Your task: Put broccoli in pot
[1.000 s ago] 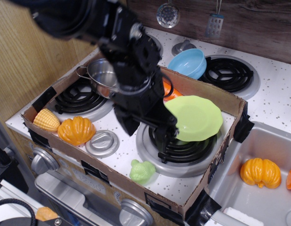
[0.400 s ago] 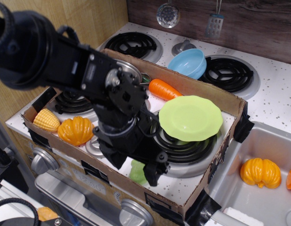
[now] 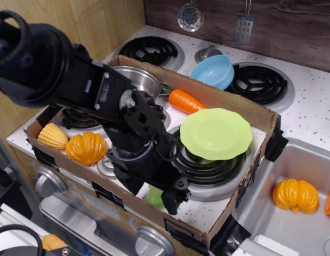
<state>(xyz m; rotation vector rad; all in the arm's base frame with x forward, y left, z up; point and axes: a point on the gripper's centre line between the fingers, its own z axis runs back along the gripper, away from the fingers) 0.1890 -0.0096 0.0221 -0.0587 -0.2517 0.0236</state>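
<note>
The broccoli [image 3: 153, 198], a pale-green lumpy toy, lies near the front of the stove top inside the cardboard box; only a small part of it shows under the black arm. My gripper [image 3: 154, 191] is down over it, with one finger on each side and the jaws apart. The shiny steel pot [image 3: 141, 80] stands at the back left of the box on a burner, partly hidden behind the arm.
A flat light-green plate [image 3: 216, 133] lies on the front right burner, with a carrot [image 3: 186, 101] behind it. A corn cob [image 3: 51, 136] and an orange pumpkin [image 3: 86, 148] lie at the left. The cardboard box wall [image 3: 231, 100] rings the area. A blue bowl [image 3: 214, 71] stands behind it. A second pumpkin [image 3: 295, 196] sits in the sink.
The arm has swung from over the middle of the box down to the front edge. The gripper has lowered over the broccoli, which is now mostly covered.
</note>
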